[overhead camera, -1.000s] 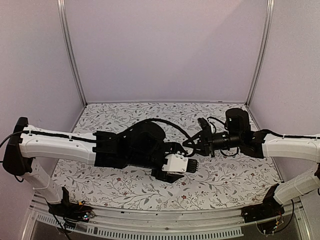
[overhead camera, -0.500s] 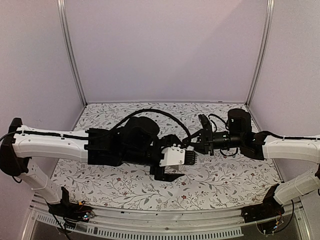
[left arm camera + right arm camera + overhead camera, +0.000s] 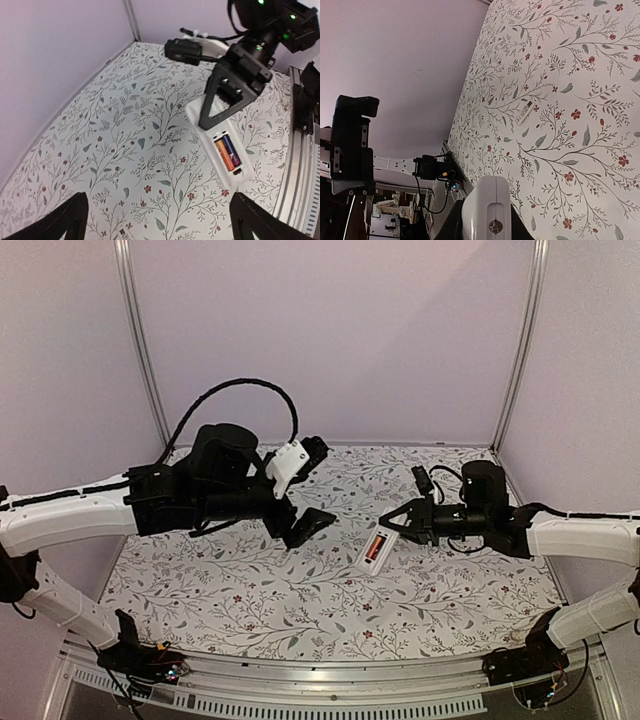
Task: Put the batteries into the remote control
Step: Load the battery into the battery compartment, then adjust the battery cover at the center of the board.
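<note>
Remote control (image 3: 206,132) held bay-up right of centre, both batteries (image 3: 227,154) seated side by side.
Light, rigid and probably slick plastic, it is likely best held by its long edges; the right gripper (image 3: 398,523) clamps its far end, while the left gripper (image 3: 315,485) hangs wide open, empty.

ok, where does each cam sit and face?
Top: high at the near edge, facing down on the table; left arm and right arm show.
Left wrist: raised, looking down at the remote in the right gripper; own fingertips in bottom corners.
Right wrist: low, looking across the table; own fingers at bottom.
Shared: remote in top and left wrist.
</note>
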Controlling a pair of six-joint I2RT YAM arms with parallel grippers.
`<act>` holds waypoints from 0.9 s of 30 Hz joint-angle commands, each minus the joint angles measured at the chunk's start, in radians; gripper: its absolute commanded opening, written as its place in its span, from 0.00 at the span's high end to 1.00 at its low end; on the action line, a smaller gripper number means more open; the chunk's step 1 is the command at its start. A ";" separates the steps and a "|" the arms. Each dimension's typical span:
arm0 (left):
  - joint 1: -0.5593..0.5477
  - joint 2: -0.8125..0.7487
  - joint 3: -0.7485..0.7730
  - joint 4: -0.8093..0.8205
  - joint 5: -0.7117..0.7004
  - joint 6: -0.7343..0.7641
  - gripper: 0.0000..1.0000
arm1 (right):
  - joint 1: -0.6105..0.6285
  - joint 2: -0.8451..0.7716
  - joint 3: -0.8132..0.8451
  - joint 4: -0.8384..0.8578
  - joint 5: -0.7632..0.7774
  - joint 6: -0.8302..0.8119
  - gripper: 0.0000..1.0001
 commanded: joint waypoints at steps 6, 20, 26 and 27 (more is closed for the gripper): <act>0.289 0.121 -0.030 -0.267 0.080 -0.433 0.17 | -0.057 -0.031 -0.003 -0.079 -0.015 -0.128 1.00; 0.347 0.462 0.062 -0.383 0.071 -0.502 0.40 | -0.060 -0.003 -0.016 -0.104 -0.024 -0.153 1.00; 0.347 0.497 0.023 -0.321 0.175 -0.537 0.30 | -0.063 0.000 -0.014 -0.114 -0.029 -0.161 1.00; 0.347 0.501 0.013 -0.308 0.189 -0.542 0.29 | -0.062 0.000 -0.014 -0.115 -0.028 -0.162 1.00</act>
